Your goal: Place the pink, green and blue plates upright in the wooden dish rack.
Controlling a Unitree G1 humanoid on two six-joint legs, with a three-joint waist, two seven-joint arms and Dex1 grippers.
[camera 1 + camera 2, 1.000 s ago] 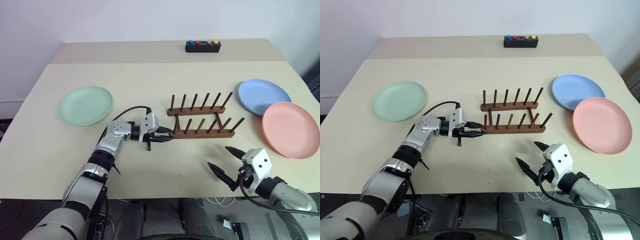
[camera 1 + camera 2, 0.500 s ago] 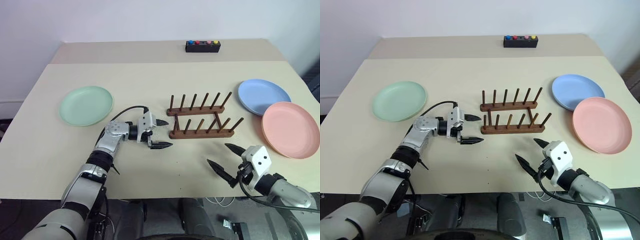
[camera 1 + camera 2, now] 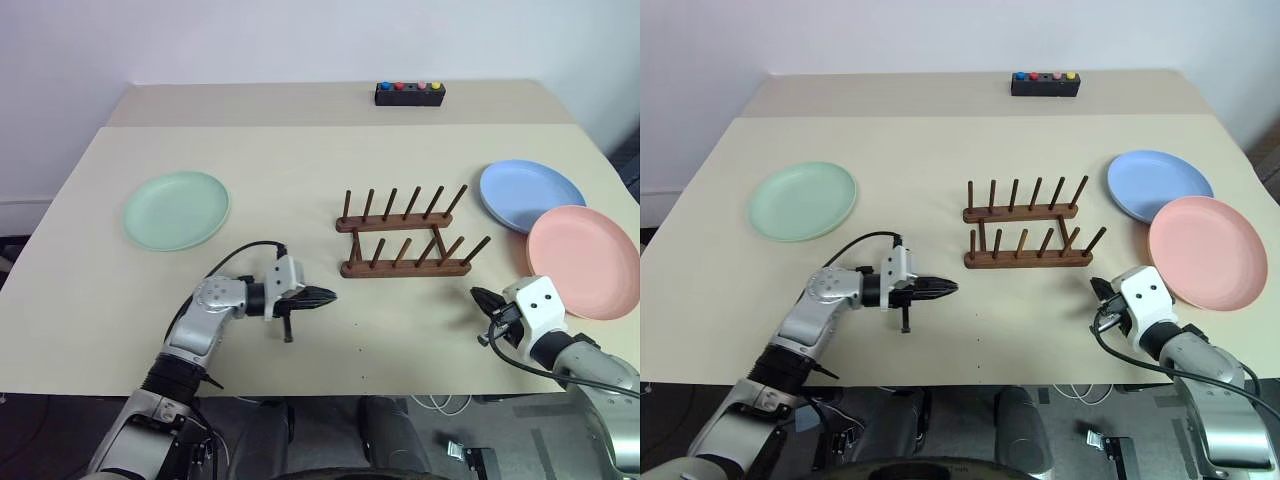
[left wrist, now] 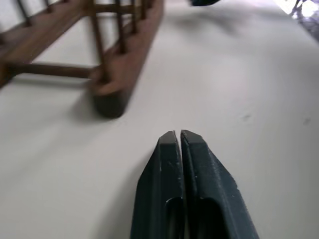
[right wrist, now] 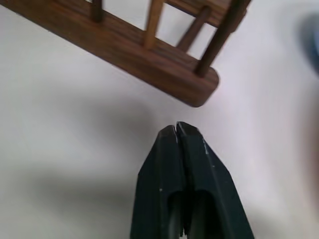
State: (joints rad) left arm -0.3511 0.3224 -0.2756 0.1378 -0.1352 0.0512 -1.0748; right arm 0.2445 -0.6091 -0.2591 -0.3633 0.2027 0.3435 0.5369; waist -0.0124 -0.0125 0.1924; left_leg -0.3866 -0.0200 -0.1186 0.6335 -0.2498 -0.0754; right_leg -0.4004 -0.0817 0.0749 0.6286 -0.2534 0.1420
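**Three plates flat on desk, rack empty, both tools closed on nothing**

Three plates noted, none in the wooden dish rack point(image 3: 404, 240). Rack found near desk point(image 3: 300, 170) centre, long axis running left to right across the head views, near rail angled slightly against the far one. Two parallel base rails, each with a row of thin pegs pointing up and leaning a little to the right. Slots between pegs vacant; nothing resting on or against the rails.

Green plate point(image 3: 176, 209) lying flat, face up, well to the left of the rack. Blue plate point(image 3: 531, 195) lying flat to the right of the rack, toward the far side. Pink plate point(image 3: 585, 274) lying flat just beside the blue one on its near side, rims touching or overlapping; cannot tell which. All three plates bare.

Left tool point(image 3: 322, 296) low over the desk, pointing right toward the rack's left end, short of the near rail; fingers pressed together, gripping nothing, confirmed in left wrist view. Right tool point(image 3: 482, 299) near the rack's right end, between rack and pink plate, clear of both; fingers likewise pressed together and empty, confirmed in right wrist view.

Black box with coloured buttons point(image 3: 408, 94) at the far edge of the desk, well apart from the rack.
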